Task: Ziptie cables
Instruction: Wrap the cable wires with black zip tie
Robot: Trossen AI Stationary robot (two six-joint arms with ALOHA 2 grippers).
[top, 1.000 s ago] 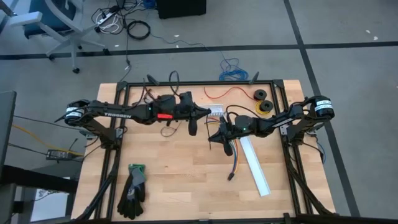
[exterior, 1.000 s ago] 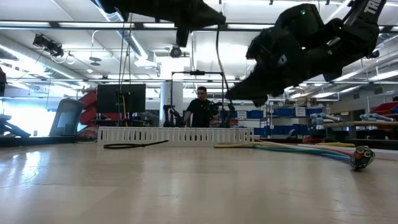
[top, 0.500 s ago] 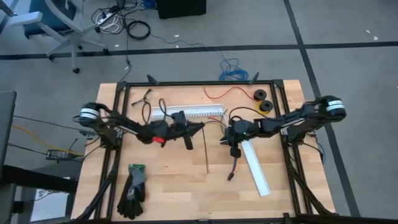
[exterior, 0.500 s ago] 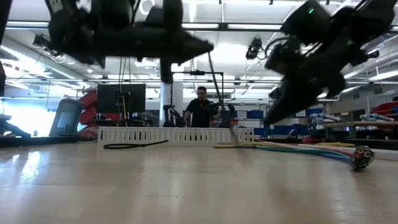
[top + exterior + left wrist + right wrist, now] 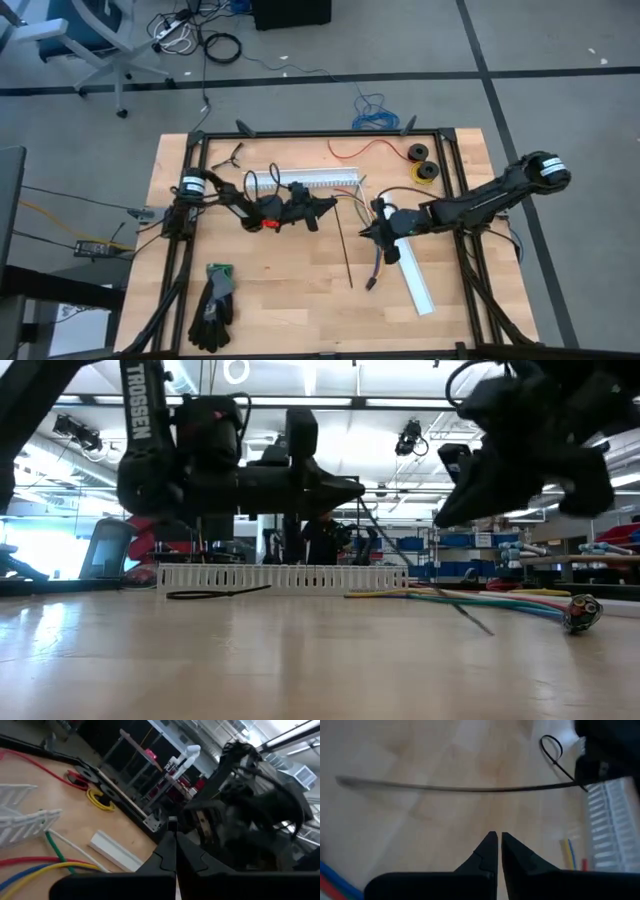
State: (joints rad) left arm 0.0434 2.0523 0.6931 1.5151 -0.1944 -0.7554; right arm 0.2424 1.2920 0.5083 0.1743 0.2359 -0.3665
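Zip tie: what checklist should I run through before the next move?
1. Left gripper shut on zip tie: ok.
2. Right gripper free: ok, shut and empty, above the cables.
3. Tie looped around cables: not ok, it slants down beside them.
4. Cables lying together on the table: ok.
5. Tie's tip touching the table: cannot tell.

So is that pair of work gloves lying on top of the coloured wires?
No, the gloves lie alone near the table's left front corner, far from the cables.
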